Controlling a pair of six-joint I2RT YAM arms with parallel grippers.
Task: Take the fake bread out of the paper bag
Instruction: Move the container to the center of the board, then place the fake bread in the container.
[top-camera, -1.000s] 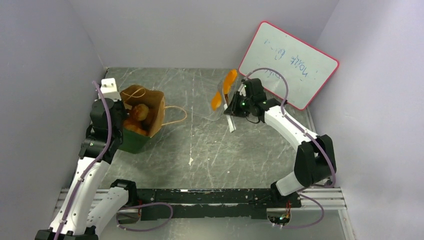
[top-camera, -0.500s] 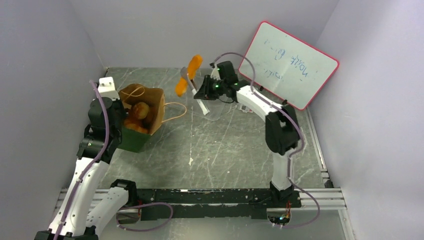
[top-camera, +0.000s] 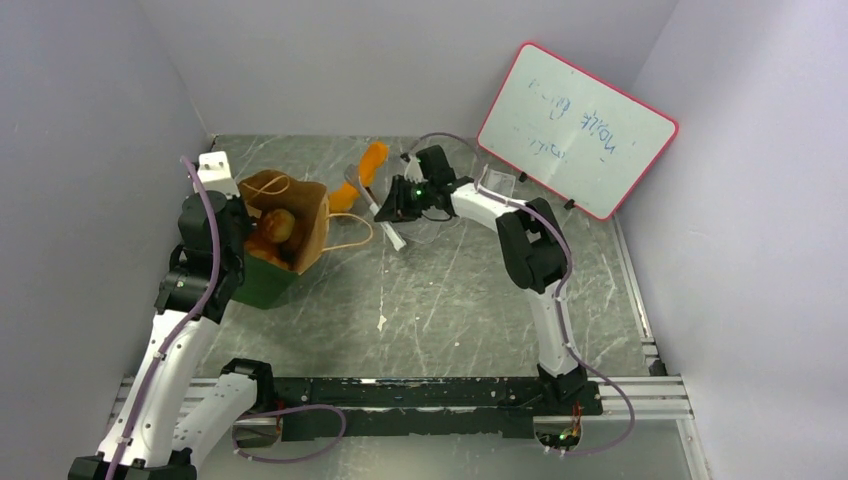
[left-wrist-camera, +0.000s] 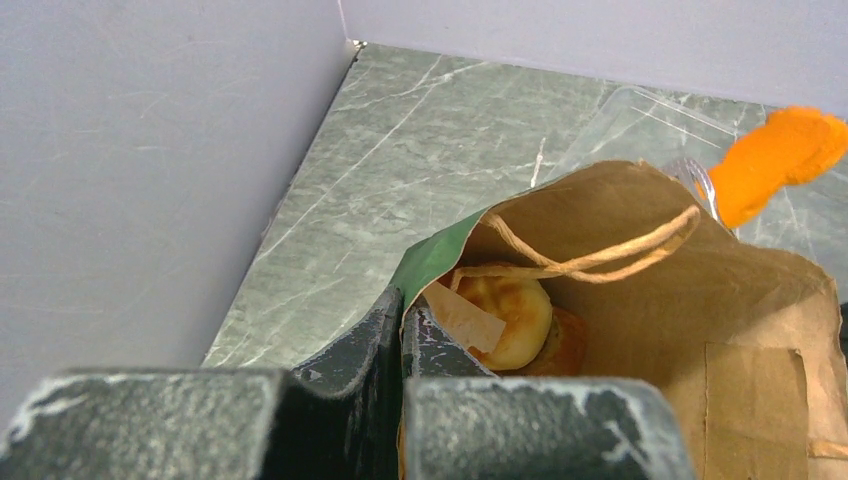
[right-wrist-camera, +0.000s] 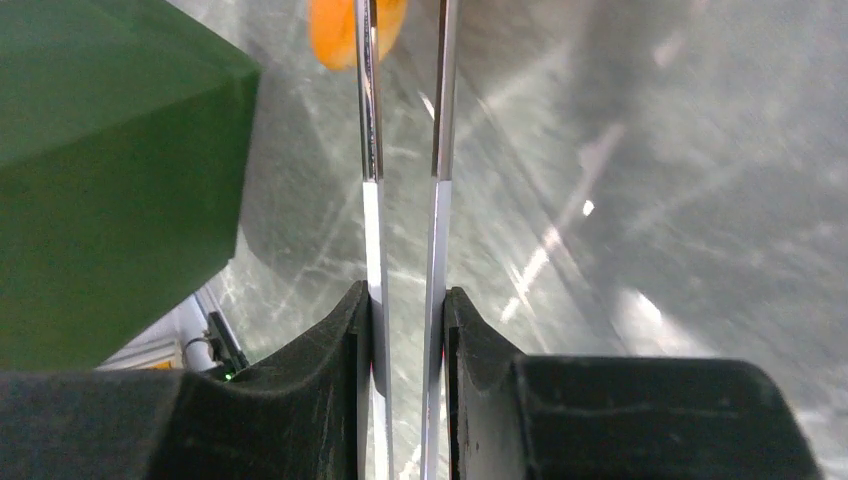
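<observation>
The paper bag (top-camera: 305, 228), dark green outside and brown inside, stands open at the left with a round bun (top-camera: 279, 224) and other fake bread inside. My left gripper (top-camera: 243, 217) is shut on its near rim (left-wrist-camera: 420, 275), one finger inside and one outside. The bun (left-wrist-camera: 512, 310) lies deep in the bag under a cord handle (left-wrist-camera: 600, 258). My right gripper (top-camera: 390, 203) is shut on a pair of metal tongs (right-wrist-camera: 372, 150). The tongs pinch a long orange loaf (top-camera: 362, 176) in the air just right of the bag's mouth. That loaf (left-wrist-camera: 778, 158) shows above the bag's far edge.
A pink-framed whiteboard (top-camera: 575, 128) leans at the back right. A clear plastic sheet (top-camera: 440, 222) lies on the grey marbled table (top-camera: 450, 300) under the right arm. The bag's other cord handle (top-camera: 350, 232) sticks out to the right above the table. Grey walls close in left, back and right.
My right arm has swung left from the whiteboard to the bag, carrying the orange loaf in the tongs and lowering it. The left arm and bag stayed put.
</observation>
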